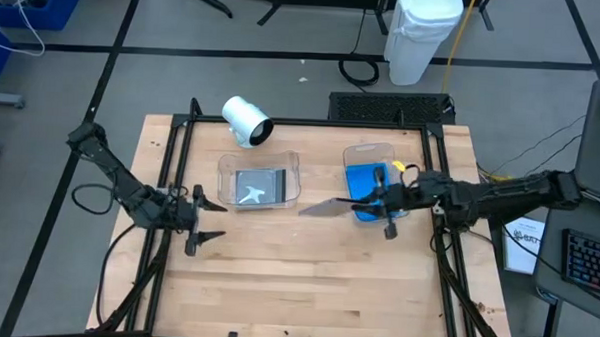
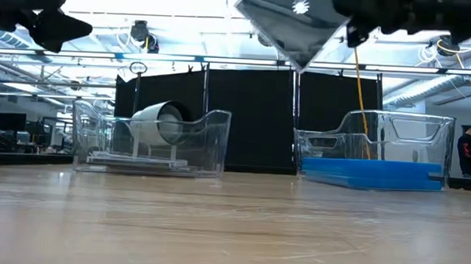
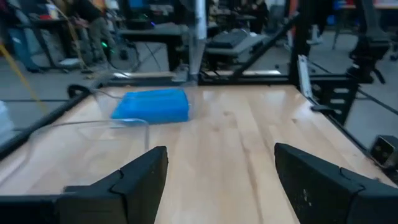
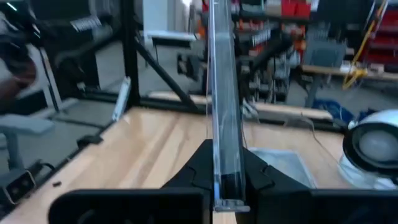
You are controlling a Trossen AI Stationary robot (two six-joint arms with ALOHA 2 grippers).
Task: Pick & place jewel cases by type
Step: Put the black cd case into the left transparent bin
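- Grey-clear jewel case (image 1: 327, 206) hangs in the air between the two clear trays, clamped edge-on by the right gripper (image 1: 364, 204) and tilted above the wooden table (image 1: 306, 279).
- Blue cases (image 1: 365, 181) lie stacked in the right tray (image 1: 369, 151).
- Dark cases (image 1: 257, 186) lie in the left tray (image 1: 292, 165), with a white cylinder (image 1: 246, 120) just beyond it at the far edge.
- Left gripper (image 1: 210, 217) hovers over the table's left side, fingers spread wide and empty.
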